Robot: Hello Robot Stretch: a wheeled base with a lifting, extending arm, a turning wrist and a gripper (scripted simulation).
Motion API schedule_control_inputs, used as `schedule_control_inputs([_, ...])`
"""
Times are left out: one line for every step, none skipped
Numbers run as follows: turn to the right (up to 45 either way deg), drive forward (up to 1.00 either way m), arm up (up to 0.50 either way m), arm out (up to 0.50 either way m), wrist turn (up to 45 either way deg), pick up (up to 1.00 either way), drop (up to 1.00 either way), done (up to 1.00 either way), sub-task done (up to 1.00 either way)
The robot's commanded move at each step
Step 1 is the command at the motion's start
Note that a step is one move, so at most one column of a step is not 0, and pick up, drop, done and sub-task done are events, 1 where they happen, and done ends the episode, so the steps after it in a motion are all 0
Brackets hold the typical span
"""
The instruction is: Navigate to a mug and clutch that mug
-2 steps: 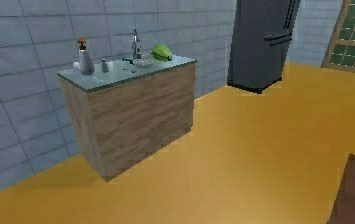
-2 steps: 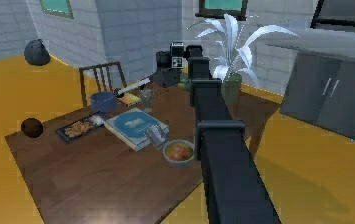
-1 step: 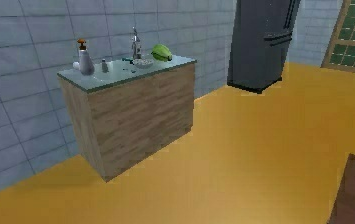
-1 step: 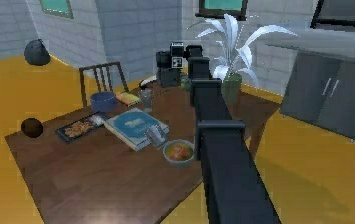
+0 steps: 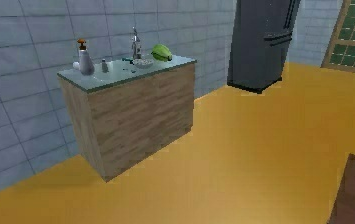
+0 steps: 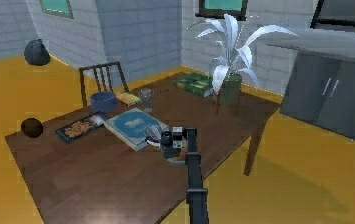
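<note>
At the bottom of the arm side view the arm (image 6: 195,190) is seen stretched out over a wooden worktop (image 6: 75,175), presumably so that the things laid on it are brought within reach. The jaws at its end are set against a flat blue book-like thing (image 6: 133,124), so whether they are released, clenched or grasping anything cannot be told. Farther up and left a blue rounded vessel (image 6: 103,101) is stood before a chair (image 6: 103,73); it is judged a wide, open bowl, not a mug. A potted plant (image 6: 230,60) is set toward the far edge. Another stretch of the room is given by the forward view: a sink worktop (image 5: 135,105) at the frame's left, a bottle (image 5: 83,58) on it, and a dark fridge (image 5: 260,45) beyond.
</note>
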Motion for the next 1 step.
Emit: schedule_control_inputs([0.0, 0.00, 0.00, 0.00, 0.0, 1.00, 0.00, 0.00, 0.00])
